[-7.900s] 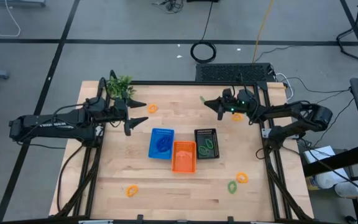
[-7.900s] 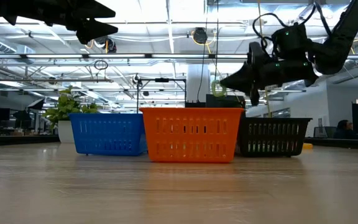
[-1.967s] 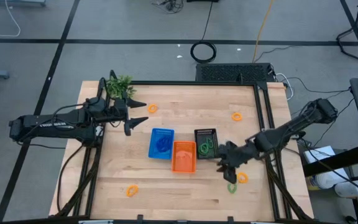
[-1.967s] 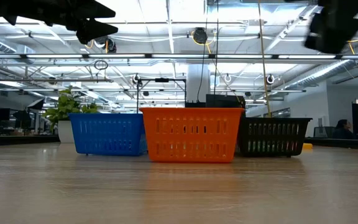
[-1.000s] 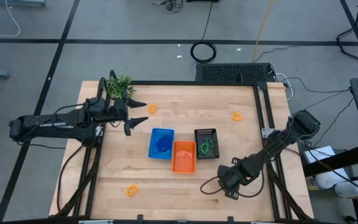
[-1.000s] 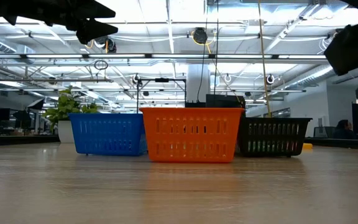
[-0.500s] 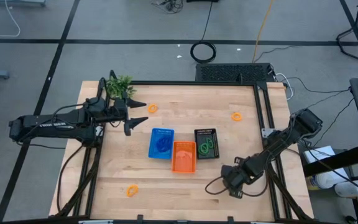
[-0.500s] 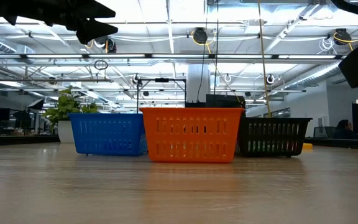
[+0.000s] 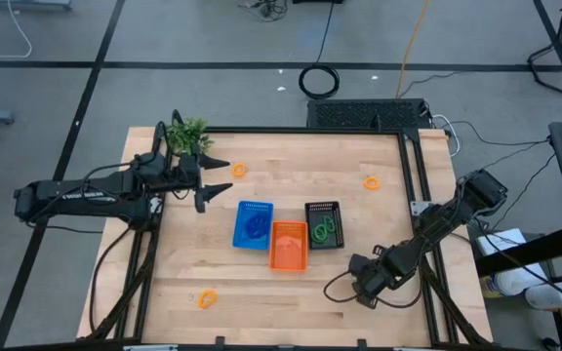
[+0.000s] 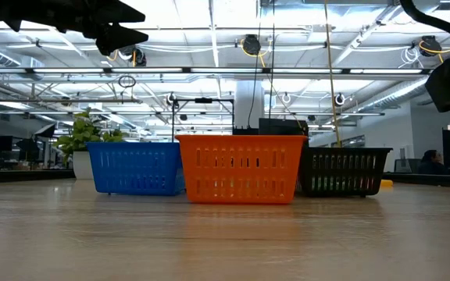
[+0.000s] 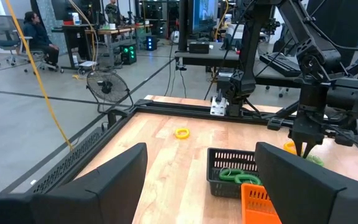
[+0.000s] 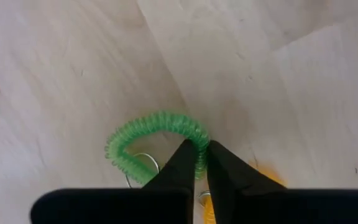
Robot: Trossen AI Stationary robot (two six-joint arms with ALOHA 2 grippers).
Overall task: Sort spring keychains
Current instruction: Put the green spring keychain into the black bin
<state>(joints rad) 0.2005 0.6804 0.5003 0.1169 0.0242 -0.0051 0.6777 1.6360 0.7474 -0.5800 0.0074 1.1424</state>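
A green spring keychain [image 12: 157, 134] lies on the wood near the table's right front, with an orange one [image 12: 267, 180] close beside it. My right gripper [image 12: 202, 152] points down and is shut on the green loop; from above, the arm [image 9: 364, 281] covers both. More orange keychains lie loose on the table [image 9: 239, 169], [image 9: 372, 181], [image 9: 207, 298]. Green ones lie in the black basket [image 9: 324, 224]. My left gripper [image 9: 220, 177] waits open above the far left, pointing level. My right gripper pinches the green keychain's coiled strand [image 12: 196, 135] at one spot on the loop, between its two fingertips [image 12: 185, 160]. The fingers come from above, pointing down. The rest of the loop lies flat on the table.
A blue basket [image 9: 254, 223], an orange basket [image 9: 289, 244] and the black one stand together mid-table. A leafy plant sprig [image 9: 188, 134] is at the far left corner. Bare wood lies along the near edge [image 9: 281, 302].
My right gripper has sunk toward the table at the right front, above the green and orange keychains. The baskets and the other keychains have stayed where they were, except the green one my right gripper held, which is now in the black basket.
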